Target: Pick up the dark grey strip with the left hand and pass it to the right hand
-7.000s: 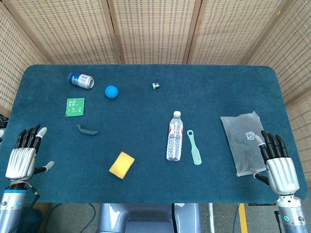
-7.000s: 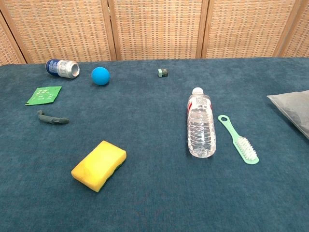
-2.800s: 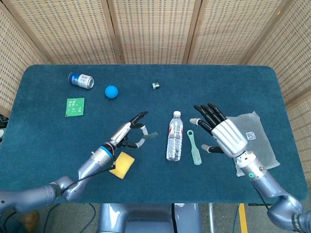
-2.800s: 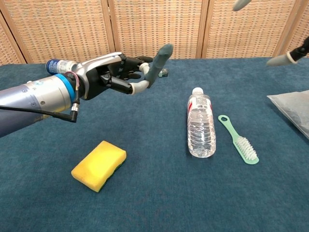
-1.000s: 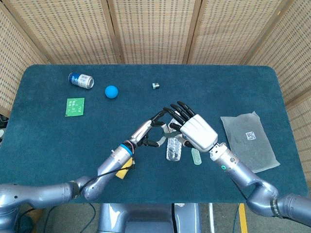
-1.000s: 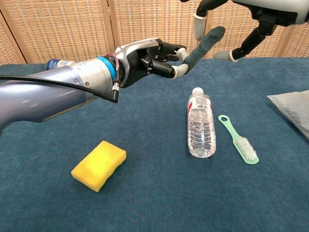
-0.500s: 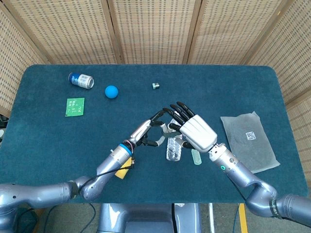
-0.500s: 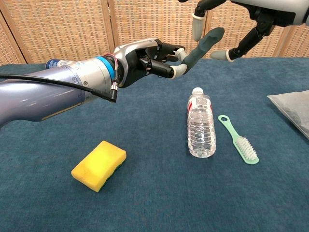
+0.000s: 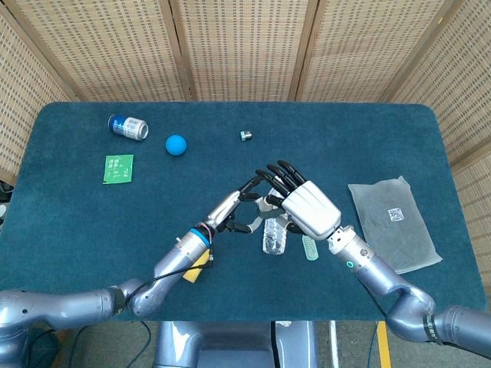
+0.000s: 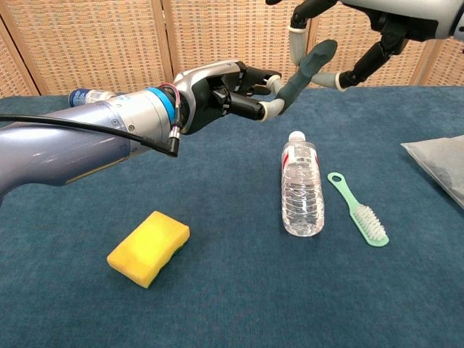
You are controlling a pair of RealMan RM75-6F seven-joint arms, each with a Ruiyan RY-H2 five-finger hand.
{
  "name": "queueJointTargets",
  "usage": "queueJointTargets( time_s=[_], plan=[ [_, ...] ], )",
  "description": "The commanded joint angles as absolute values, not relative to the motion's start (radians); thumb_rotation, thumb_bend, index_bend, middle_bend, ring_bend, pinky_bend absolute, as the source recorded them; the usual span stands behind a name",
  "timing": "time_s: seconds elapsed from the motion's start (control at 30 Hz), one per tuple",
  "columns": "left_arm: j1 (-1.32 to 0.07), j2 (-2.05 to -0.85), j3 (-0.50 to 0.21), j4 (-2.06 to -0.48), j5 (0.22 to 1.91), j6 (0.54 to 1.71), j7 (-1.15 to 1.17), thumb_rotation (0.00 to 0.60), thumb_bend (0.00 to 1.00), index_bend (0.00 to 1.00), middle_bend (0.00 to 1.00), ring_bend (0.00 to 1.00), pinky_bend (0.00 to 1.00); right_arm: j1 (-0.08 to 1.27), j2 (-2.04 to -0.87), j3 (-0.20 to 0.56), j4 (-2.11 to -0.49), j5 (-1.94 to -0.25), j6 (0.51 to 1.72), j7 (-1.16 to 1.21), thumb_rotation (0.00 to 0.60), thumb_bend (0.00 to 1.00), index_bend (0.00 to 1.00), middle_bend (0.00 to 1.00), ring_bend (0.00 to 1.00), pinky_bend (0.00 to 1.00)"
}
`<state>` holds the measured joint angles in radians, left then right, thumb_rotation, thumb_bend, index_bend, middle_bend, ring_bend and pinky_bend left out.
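The dark grey strip point(image 10: 303, 67) is up in the air above the water bottle, slanting up to the right. My left hand point(image 10: 230, 90) pinches its lower end between fingertips. My right hand point(image 10: 377, 22) comes in from the upper right, with one finger point(image 10: 296, 38) just left of the strip's upper end and the thumb point(image 10: 342, 77) to its right with no gap showing. In the head view the left hand point(image 9: 239, 205) and right hand point(image 9: 305, 207) meet over the table's middle, and the strip is mostly hidden between them.
Below the hands lie a water bottle point(image 10: 301, 190) and a green brush point(image 10: 359, 210). A yellow sponge point(image 10: 148, 247) sits front left. A can point(image 9: 127, 126), blue ball point(image 9: 176, 144), green packet point(image 9: 118, 169) and small grey block point(image 9: 245, 136) lie at the back, a grey bag point(image 9: 393, 222) at the right.
Over the last second the right hand's finger and thumb shifted slightly around the strip's upper end. The left hand has kept the strip almost still.
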<state>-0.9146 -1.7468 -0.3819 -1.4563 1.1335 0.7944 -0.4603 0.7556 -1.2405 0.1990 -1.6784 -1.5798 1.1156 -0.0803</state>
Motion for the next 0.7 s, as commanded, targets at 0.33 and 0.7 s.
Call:
queueJointTargets(
  time_s=[0.33, 0.7],
  plan=[
    [-0.916, -1.750, -0.380, -1.459, 1.134, 0.795, -0.457, 0.600, 0.50, 0.79, 0.00, 0.00, 0.00, 0.755, -1.242, 0.192, -1.671, -1.579, 1.117, -0.080, 0.600, 0.61, 0.56, 0.16, 0.00, 0.00],
    [-0.916, -1.752, -0.380, -1.457, 1.134, 0.797, -0.452, 0.600, 0.50, 0.79, 0.00, 0.00, 0.00, 0.755, -1.244, 0.178, -1.651, -1.617, 1.135, -0.092, 0.600, 0.74, 0.72, 0.22, 0.00, 0.00]
  ],
)
